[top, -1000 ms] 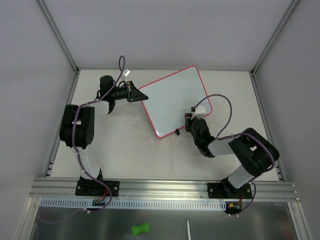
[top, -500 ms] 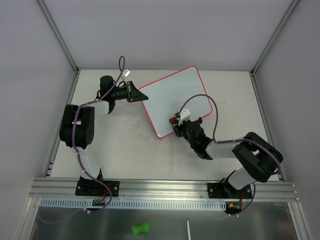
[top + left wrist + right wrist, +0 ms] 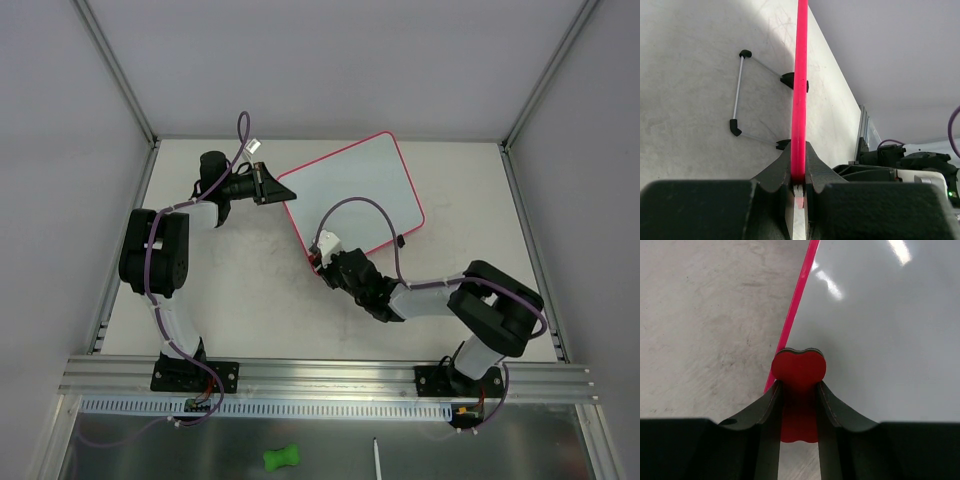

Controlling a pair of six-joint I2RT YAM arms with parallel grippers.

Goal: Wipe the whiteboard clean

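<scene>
The whiteboard, white with a thin pink-red frame, lies tilted on the table at centre back. My left gripper is shut on its left corner. In the left wrist view, the pink frame edge runs straight up from between the jaws of that gripper. My right gripper is at the board's near-left corner, shut on a red heart-shaped eraser. The eraser's tip rests on the white surface just inside the pink frame. No marks show on the board.
A thin wire stand with black ends shows beside the frame. A black clip sits on the board's near edge. The grey table is walled by metal posts. A green object and a pen lie below the front rail.
My right gripper has slid left along the board's near edge, from about the middle to the near-left corner, with the eraser in it. The left gripper and board have not moved.
</scene>
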